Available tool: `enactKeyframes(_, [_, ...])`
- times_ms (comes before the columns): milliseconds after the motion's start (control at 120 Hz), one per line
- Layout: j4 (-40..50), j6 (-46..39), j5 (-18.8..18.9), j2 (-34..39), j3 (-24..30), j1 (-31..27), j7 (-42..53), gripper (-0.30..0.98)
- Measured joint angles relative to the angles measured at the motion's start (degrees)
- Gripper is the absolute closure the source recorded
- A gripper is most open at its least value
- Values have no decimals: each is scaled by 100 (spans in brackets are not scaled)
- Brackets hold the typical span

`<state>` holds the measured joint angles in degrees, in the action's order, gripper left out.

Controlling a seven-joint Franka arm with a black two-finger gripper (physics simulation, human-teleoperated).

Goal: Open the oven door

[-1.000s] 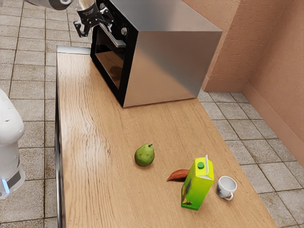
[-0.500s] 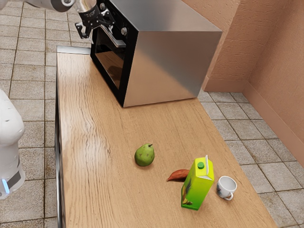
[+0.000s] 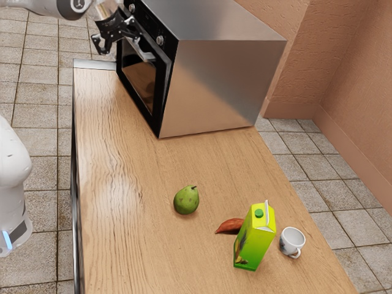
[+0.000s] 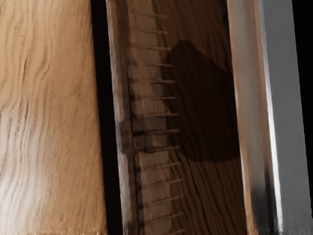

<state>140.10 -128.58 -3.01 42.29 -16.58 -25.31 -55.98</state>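
Note:
My gripper [image 3: 119, 45] is at the oven's front in the exterior view, its fingers spread wide. One finger is against the upper end of the metal handle [image 3: 146, 56]; the other stands out away from it. The oven door [image 3: 139, 78] is slightly ajar, its top edge tilted out from the oven [image 3: 217, 82]. In the wrist view, the door's dark glass [image 4: 205, 112] lies beside the long handle [image 4: 254, 107], with rack bars seen through the glass. The exact contact behind the handle is hidden.
The wooden counter [image 3: 122, 184] extends in front of the oven. Farther along it are a green pear-like fruit [image 3: 186, 200], a reddish sweet potato [image 3: 229, 226], a green carton [image 3: 255, 239] and a white cup [image 3: 292, 241]. A wall [image 3: 349, 79] rises beyond the oven.
The door was flush with the oven and has tilted outward a little at its top. My gripper has shifted slightly toward the exterior view's left, along with the handle.

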Motion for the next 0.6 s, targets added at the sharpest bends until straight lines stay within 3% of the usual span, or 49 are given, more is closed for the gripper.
enactKeyframes(600, [779,-106,69,850,-292,-78,-23,6])
